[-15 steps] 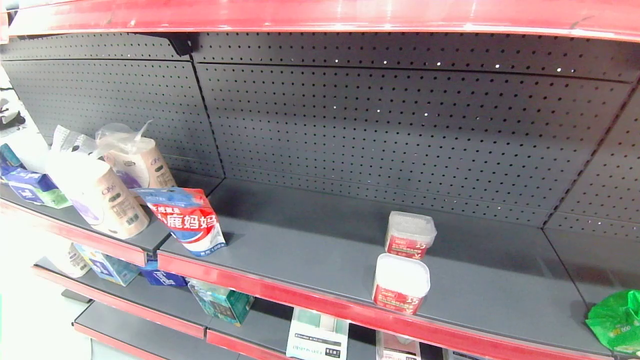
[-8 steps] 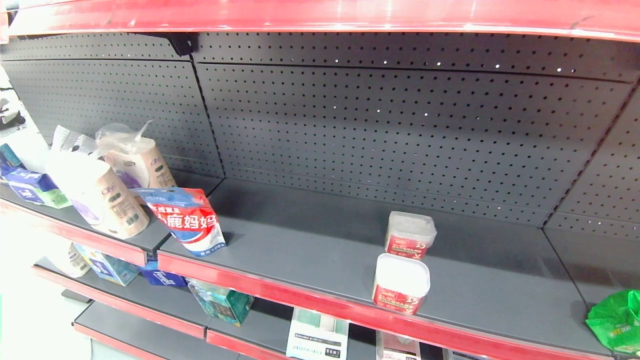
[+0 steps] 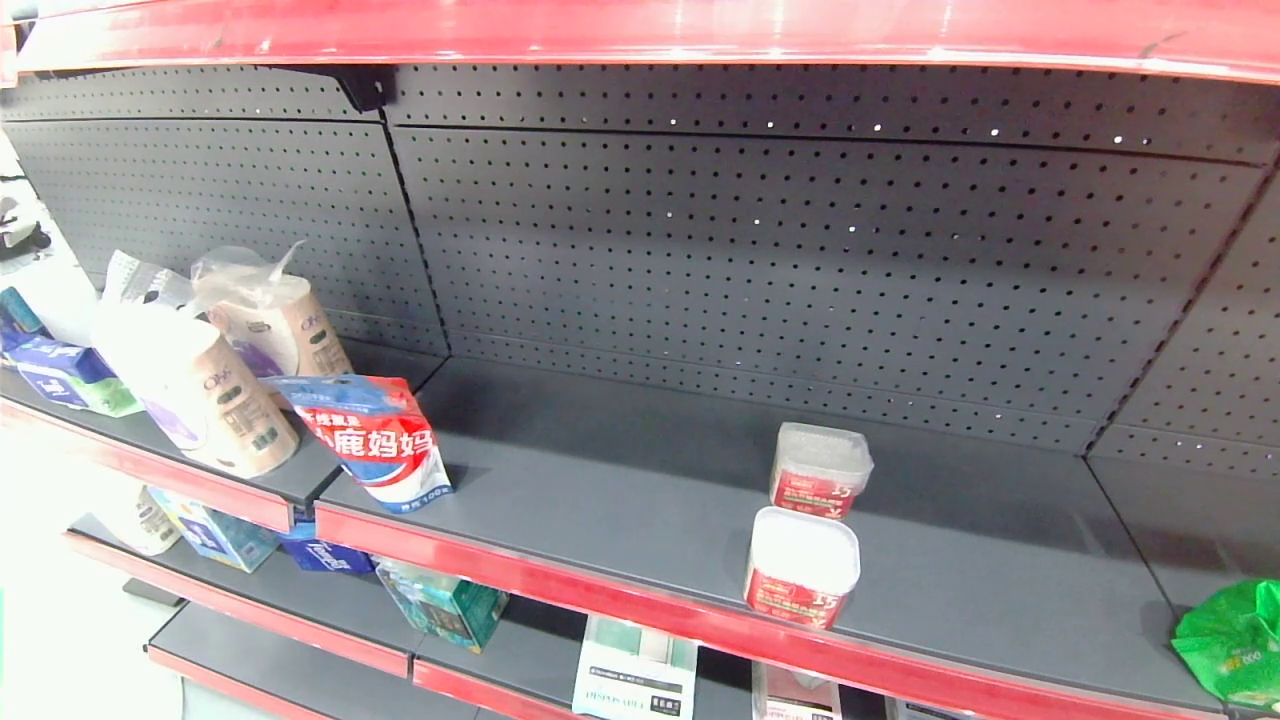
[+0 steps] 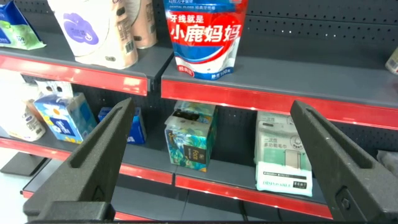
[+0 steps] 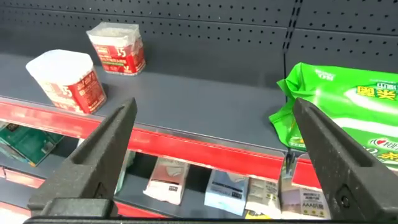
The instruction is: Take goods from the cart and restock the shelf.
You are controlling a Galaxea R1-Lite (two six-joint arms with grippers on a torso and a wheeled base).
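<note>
Grey shelf [image 3: 620, 490] carries only a few goods. A front tub [image 3: 802, 565] stands at the red lip, right of the middle, with a rear tub [image 3: 820, 470] just behind it. A pouch [image 3: 375, 440] leans at the left end. A green pack [image 3: 1235, 640] lies on the next bay to the right, and wrapped rolls [image 3: 200, 390] sit on the bay to the left. Wide stretches of grey board show between pouch and tubs and back to the pegboard [image 3: 760, 250], so I judge the restocking barely begun, with most of it left. Lower shelves hold boxes [image 4: 189, 134] and packs, though how full they are is hard to tell from these angles.

Left hand [image 4: 211, 106] is spread wide and holds nothing. It faces the shelving near the pouch and touches none of the goods. Right hand [image 5: 214, 102] is likewise wide and empty, facing the shelf lip between the front tub and the green pack, apart from both. With neither hand carrying anything, the next item has yet to be fetched from the cart.
</note>
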